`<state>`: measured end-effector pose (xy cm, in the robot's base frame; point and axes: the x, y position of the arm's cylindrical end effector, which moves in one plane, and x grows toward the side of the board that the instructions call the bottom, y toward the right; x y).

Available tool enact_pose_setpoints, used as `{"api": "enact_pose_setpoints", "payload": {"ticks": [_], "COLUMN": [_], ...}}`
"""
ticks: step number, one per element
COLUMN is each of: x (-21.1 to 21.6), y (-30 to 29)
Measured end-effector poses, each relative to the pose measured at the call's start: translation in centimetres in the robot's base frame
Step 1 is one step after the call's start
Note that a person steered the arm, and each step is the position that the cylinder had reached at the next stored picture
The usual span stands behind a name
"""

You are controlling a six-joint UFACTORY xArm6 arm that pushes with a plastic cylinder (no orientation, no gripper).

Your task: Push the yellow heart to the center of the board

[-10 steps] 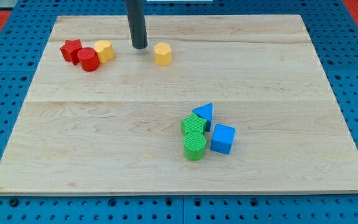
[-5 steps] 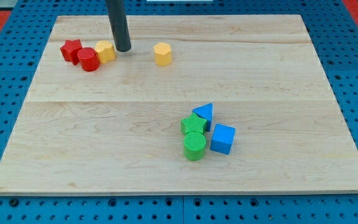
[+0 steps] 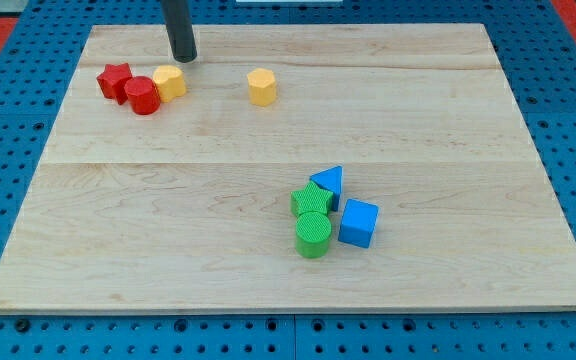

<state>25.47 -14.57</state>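
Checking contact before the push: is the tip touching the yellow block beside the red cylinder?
Apart. The camera view shows bare wood between my tip and the yellow block.

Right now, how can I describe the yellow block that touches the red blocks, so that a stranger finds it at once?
Look at the wooden board and go to its corner at the view's top left, where three blocks sit in a row. The yellow block is the one at the view's right end, touching the red cylinder. My tip stands just behind it; the other yellow block stands alone.
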Motion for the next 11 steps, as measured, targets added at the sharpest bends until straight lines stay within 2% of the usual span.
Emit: {"api": "enact_pose_setpoints", "payload": {"ticks": [2,3,4,6,11], "x": [-0.2,-0.2,1.1,4.4,7.3], "y": [-0.8,-4.8,-5.7,-3.2,0.1]}}
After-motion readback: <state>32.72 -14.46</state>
